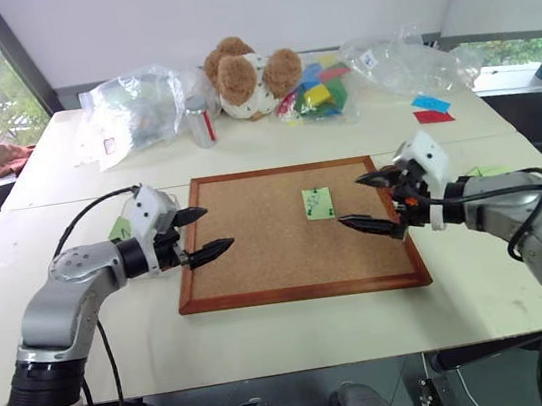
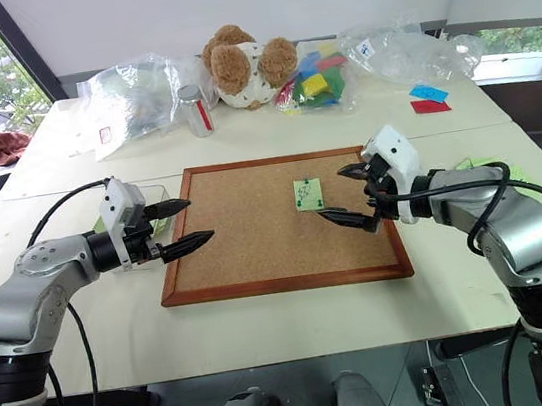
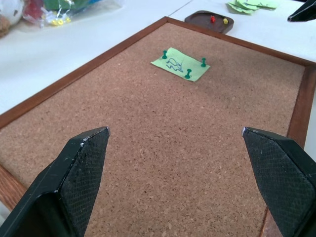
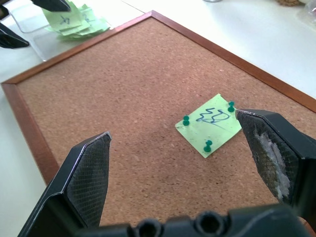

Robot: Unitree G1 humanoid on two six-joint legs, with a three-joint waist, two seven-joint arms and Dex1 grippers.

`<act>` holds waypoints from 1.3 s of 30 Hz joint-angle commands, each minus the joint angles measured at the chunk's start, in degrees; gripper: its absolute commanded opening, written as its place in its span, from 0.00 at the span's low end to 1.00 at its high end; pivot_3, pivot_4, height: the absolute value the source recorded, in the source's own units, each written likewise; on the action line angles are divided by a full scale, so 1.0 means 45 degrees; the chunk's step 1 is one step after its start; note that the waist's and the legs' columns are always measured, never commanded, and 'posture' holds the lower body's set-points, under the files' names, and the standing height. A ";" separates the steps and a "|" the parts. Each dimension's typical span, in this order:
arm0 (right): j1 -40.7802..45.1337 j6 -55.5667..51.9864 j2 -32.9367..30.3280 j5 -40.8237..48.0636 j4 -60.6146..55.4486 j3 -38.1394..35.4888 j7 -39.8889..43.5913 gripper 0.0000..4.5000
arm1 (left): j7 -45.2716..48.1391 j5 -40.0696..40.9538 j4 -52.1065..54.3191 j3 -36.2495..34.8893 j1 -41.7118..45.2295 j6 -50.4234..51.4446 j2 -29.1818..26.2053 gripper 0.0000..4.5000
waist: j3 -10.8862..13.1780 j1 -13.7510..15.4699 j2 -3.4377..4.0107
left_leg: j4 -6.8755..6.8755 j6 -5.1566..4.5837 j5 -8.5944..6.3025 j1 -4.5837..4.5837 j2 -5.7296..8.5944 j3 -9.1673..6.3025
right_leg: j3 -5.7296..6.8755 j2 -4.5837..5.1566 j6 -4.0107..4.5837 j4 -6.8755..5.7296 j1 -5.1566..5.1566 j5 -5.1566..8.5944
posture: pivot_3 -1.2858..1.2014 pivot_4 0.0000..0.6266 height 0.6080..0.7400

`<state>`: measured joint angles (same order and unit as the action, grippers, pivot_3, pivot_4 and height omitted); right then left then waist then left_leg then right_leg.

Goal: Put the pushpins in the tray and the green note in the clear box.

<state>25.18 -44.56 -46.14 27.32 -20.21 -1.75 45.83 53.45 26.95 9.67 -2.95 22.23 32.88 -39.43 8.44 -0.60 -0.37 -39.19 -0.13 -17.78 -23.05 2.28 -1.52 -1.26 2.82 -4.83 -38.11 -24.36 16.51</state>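
The green note (image 1: 318, 203) lies on the corkboard (image 1: 279, 257), right of its middle, held down by three green pushpins (image 4: 186, 120). My right gripper (image 1: 350, 201) hovers open just right of the note, nothing between its fingers. My left gripper (image 1: 216, 229) stands open over the board's left edge, also empty. The tray (image 3: 210, 22), a dark-brown dish with a red and a yellow pin in it, sits just off the board's right side. The clear box (image 4: 24, 17) stands beside the board's left side and holds several green notes.
Along the table's back are a teddy bear (image 1: 248, 75), a metal can (image 1: 199, 122), clear plastic bags (image 1: 131, 106) and a bag of coloured blocks (image 1: 321, 90). A blue note (image 1: 431, 103) and a red note (image 1: 433, 117) lie back right. Loose green notes (image 2: 509, 172) lie right of the board.
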 commanded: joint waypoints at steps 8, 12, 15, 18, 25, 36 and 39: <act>-0.0170 -0.0065 -0.0081 0.0159 -0.0668 -0.0560 -0.0192 0.98 | 0.0133 0.0322 0.0180 -0.0149 0.0232 0.0059 -0.0050 0.98 | 0.0000 0.0000 0.0000 | 0.0000 0.0000 0.0000 0.0000 0.0000 0.0000 | 0.0000 0.0000 0.0000 0.0001 0.0000 0.0000 | 0.52 0.24 1.00; -0.0229 -0.0101 -0.0046 0.0159 -0.0709 -0.0585 -0.0249 0.98 | 0.0162 0.0207 0.0059 -0.0036 0.0299 -0.0039 -0.0010 0.98 | 0.0000 0.0004 0.0000 | 0.0000 0.0000 0.0000 0.0000 0.0000 0.0000 | 0.0000 0.0000 0.0000 0.0001 0.0000 0.0000 | 0.52 0.24 1.00; -0.0246 -0.0101 -0.0027 0.0154 -0.0712 -0.0576 -0.0292 0.98 | 0.0178 0.0057 -0.0057 0.0107 0.0331 -0.0176 0.0031 0.98 | 0.0000 0.0001 0.0000 | 0.0000 0.0000 0.0000 0.0000 0.0000 0.0000 | 0.0000 0.0000 0.0000 0.0001 0.0000 0.0000 | 0.52 0.24 1.00; -0.0265 -0.0109 0.0001 0.0158 -0.0728 -0.0571 -0.0344 0.98 | 0.0160 -0.0030 -0.0101 0.0256 0.0334 -0.0286 0.0161 0.98 | 0.0000 0.0000 0.0000 | 0.0000 0.0000 0.0000 0.0000 0.0000 0.0000 | 0.0000 0.0000 0.0000 0.0000 0.0000 0.0000 | 0.52 0.24 1.00; -0.0308 -0.0135 0.0011 0.0180 -0.0796 -0.0559 -0.0430 0.98 | -0.0194 -0.0672 -0.0333 0.0915 0.0246 -0.0918 0.0842 0.98 | 0.0000 0.0006 0.0000 | 0.0000 0.0000 0.0000 -0.0002 0.0000 0.0000 | 0.0000 0.0000 0.0000 0.0001 -0.0001 0.0000 | 0.52 0.24 1.00; -0.0041 -0.0212 0.0404 0.0091 -0.0714 -0.0173 -0.0791 1.00 | -0.1242 -0.2211 -0.0849 0.2319 -0.0120 -0.2144 0.2417 0.13 | 0.0000 -0.0002 0.0000 | -0.0002 0.0001 0.0001 -0.0002 0.0000 0.0001 | 0.0001 -0.0001 0.0000 0.0000 0.0000 0.0000 | 0.52 0.24 1.00; 0.0554 -0.0444 0.0964 -0.0196 -0.0041 0.0265 -0.1299 1.00 | -0.1564 -0.2593 -0.1451 0.2573 -0.0018 -0.2414 0.2833 0.00 | 0.0000 -0.0042 0.0000 | -0.0002 0.0001 0.0001 0.0000 0.0000 0.0002 | -0.0002 -0.0003 0.0000 -0.0002 0.0000 0.0000 | 0.52 0.24 1.00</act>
<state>25.33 -46.19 -42.96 27.16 -21.09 -0.85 41.56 47.25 16.27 3.55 8.31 21.60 23.57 -27.25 8.44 -0.79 -0.37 -39.20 -0.12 -17.78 -23.03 2.28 -1.49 -1.28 2.80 -4.83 -38.13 -24.36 16.51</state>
